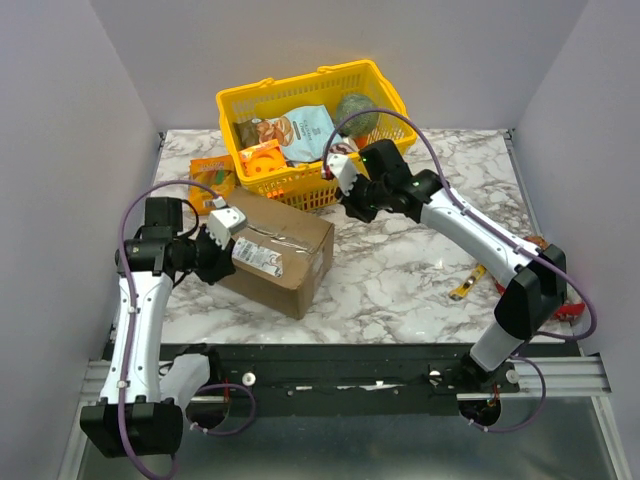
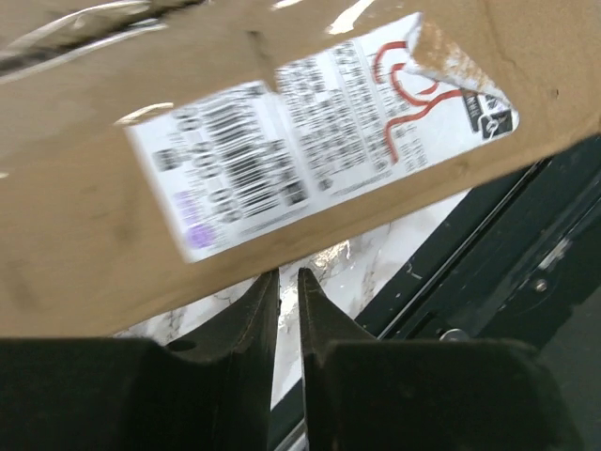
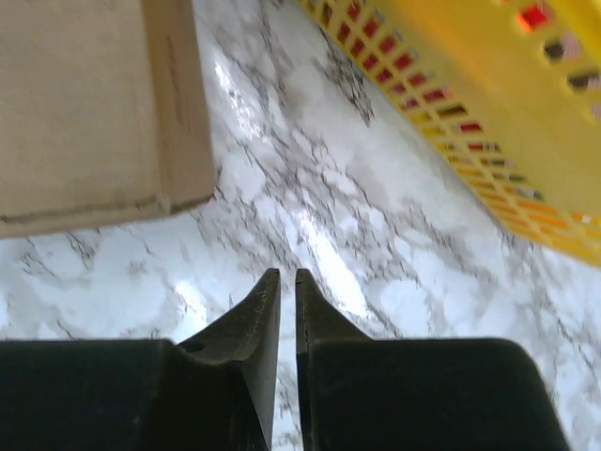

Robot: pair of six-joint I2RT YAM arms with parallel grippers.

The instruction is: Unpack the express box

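Top external view: closed brown express box (image 1: 285, 255), white label (image 1: 258, 257), taped.

Right fingers (image 3: 255, 324), barely parted, hovered over the marble desk (image 3: 329, 216), express box (image 3: 94, 103) at left, yellow basket (image 3: 488, 103) at right.

Wht walls (image 1: 60, 100), marble tbl (image 1: 400, 270), bright light.

Plain brown box (image 1: 285, 265), and there's its label (image 2: 310, 141): white, packed with black print, red loops at one end, a purple smudge at the other. The bench (image 1: 400, 270) is white marble veined in grey. Bright yellow basket (image 1: 385, 95), red showing through its lattice. Orange snack box (image 1: 212, 180). Arms (image 1: 135, 310) white and black, cables (image 1: 587, 300) purple.
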